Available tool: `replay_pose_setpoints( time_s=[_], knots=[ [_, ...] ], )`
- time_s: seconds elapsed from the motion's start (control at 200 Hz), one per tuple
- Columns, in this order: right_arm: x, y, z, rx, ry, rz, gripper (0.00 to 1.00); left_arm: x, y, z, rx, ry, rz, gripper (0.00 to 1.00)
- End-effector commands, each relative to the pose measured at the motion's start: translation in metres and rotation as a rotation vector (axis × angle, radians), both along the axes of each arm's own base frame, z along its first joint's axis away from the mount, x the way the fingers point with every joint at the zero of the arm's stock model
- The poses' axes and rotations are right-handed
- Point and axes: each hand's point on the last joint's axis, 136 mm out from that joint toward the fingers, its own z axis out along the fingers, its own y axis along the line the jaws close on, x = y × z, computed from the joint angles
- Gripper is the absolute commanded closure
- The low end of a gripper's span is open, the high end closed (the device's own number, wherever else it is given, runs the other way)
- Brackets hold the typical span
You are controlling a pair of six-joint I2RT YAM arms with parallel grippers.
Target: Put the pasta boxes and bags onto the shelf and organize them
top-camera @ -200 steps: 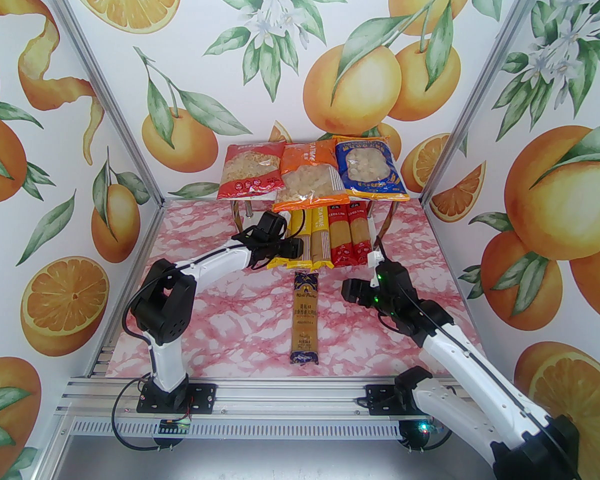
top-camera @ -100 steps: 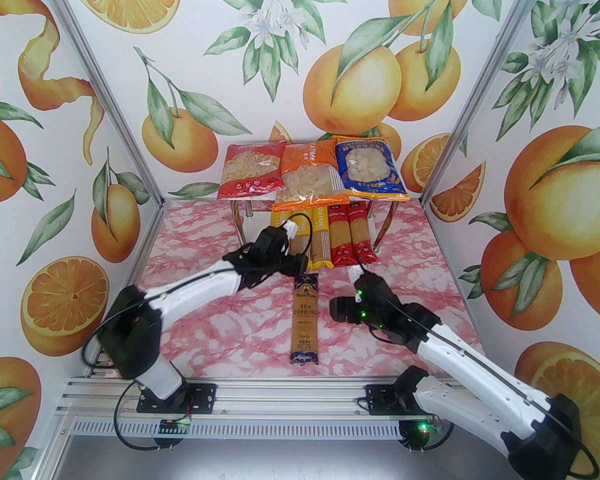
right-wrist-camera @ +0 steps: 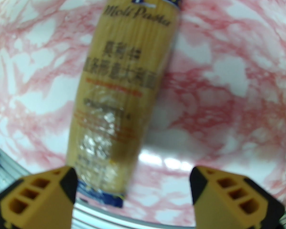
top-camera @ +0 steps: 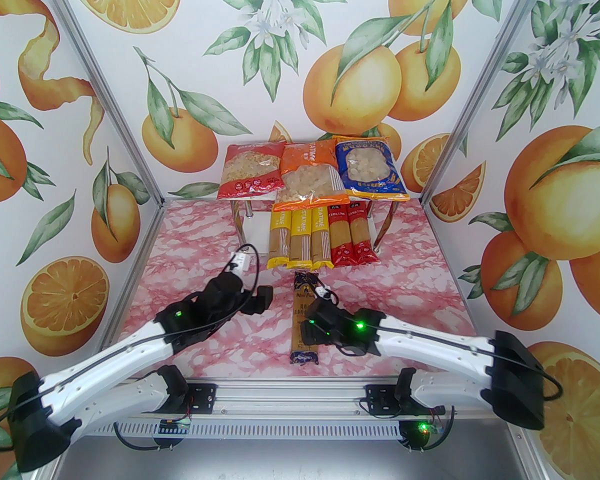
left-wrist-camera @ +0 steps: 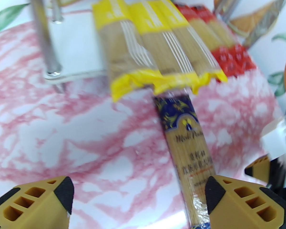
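Three pillow bags, the red bag (top-camera: pixel 252 170), the orange bag (top-camera: pixel 311 175) and the blue bag (top-camera: pixel 370 168), lie on the top tier of the shelf (top-camera: pixel 254 230). Three yellow packs (top-camera: pixel 301 238) and two red packs (top-camera: pixel 341 238) lie side by side on its lower board. One dark blue-gold pack (top-camera: pixel 302 298) lies on the table (top-camera: pixel 190 248) in front. The right gripper (right-wrist-camera: pixel 133 189) is over its near half, fingers spread and empty. The left gripper (left-wrist-camera: pixel 138 192), just as wide and empty, is just left of it.
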Motion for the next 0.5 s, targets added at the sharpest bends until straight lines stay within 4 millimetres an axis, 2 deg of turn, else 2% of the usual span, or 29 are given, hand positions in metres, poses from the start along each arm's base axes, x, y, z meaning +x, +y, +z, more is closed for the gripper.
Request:
replay_pose_setpoints(
  time_s=[0.0, 0.18, 0.495],
  knots=[
    [0.013, 0.026, 0.007, 0.033, -0.039, -0.055, 0.11, -0.005, 0.024, -0.009, -0.015, 0.022, 0.057, 0.02],
    [0.019, 0.030, -0.010, -0.069, -0.020, -0.085, 0.00, -0.011, 0.043, -0.010, -0.056, 0.012, 0.087, 0.01],
    [0.017, 0.031, -0.036, -0.124, 0.067, -0.103, 0.00, -0.016, 0.060, -0.014, -0.068, -0.008, 0.120, 0.00]
  ],
)
